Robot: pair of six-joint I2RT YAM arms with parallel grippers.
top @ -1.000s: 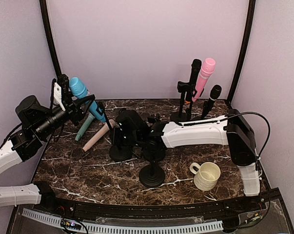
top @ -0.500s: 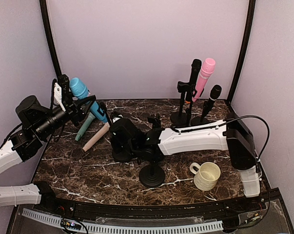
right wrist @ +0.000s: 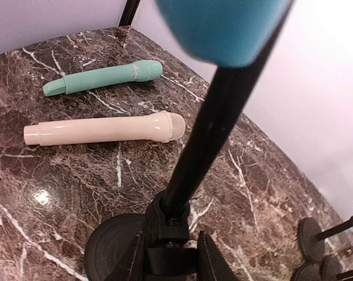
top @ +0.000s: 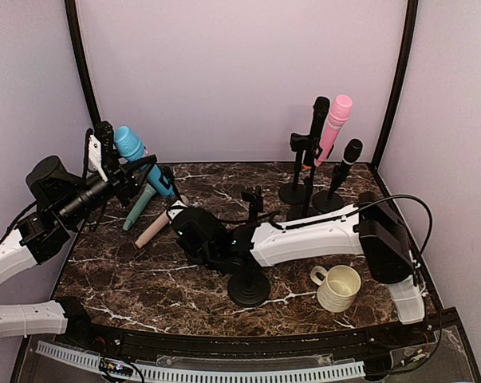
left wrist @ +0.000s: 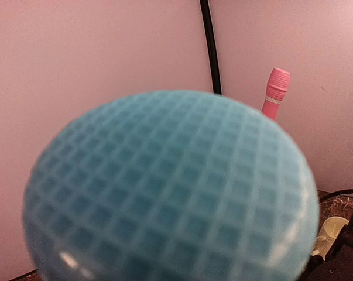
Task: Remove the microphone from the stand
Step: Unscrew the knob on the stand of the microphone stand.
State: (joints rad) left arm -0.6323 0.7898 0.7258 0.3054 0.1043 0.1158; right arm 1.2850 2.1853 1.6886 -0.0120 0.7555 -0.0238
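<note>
The blue microphone (top: 131, 147) is up at the far left, tilted, and its mesh head fills the left wrist view (left wrist: 170, 187). My left gripper (top: 142, 174) is shut on its body just below the head; its fingers are hidden in the left wrist view. The microphone's black stand (right wrist: 214, 123) runs down to a round base (right wrist: 109, 249). My right gripper (top: 199, 237) is well above that base and shut on the bottom joint of the pole, in the right wrist view (right wrist: 169, 244). The stand's clip is hidden.
A teal microphone (top: 139, 206) and a cream one (top: 156, 226) lie on the marble by the stand. An empty black stand (top: 248, 286) is at the front centre, with a cream mug (top: 339, 287) to its right. Pink (top: 334, 126) and black microphones (top: 348, 158) stand at the back right.
My right gripper has turned on the stand and now covers its base. The left arm and the blue microphone have not moved.
</note>
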